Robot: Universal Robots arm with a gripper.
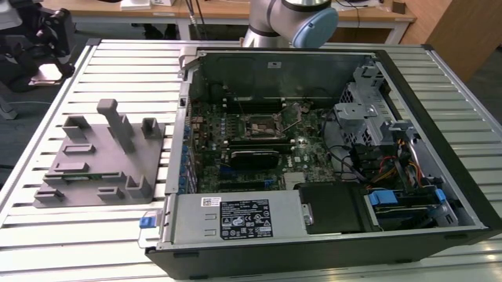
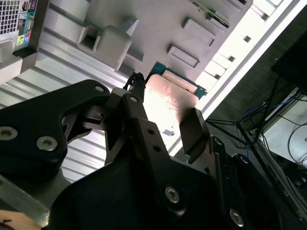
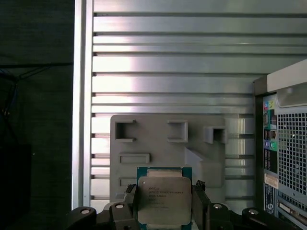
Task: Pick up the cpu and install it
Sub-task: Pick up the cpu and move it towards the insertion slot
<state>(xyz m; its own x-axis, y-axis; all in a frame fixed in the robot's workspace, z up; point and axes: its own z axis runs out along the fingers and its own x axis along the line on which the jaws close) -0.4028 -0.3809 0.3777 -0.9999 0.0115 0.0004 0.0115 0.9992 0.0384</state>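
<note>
The cpu (image 3: 164, 199), a flat square chip with a pale metal top and a green edge, sits between my gripper's (image 3: 164, 203) two black fingers (image 3: 130, 203). The gripper is shut on it. In the second wrist view the cpu (image 2: 169, 100) shows from its underside, clamped by the gripper (image 2: 165, 120) at two opposite edges. It hangs well above the grey plastic fixture (image 3: 168, 143) on the slatted table. The motherboard's black cpu socket (image 1: 263, 124) lies open inside the computer case (image 1: 462, 194). The arm's base (image 1: 290, 20) stands behind the case.
The grey fixture (image 1: 98, 158) with upright blocks lies on the slatted metal table (image 1: 47, 235) at the exterior view's left of the case. The case's perforated rear panel (image 3: 288, 158) is beside the fixture. Cables and a drive cage (image 1: 377, 129) fill the case's right side.
</note>
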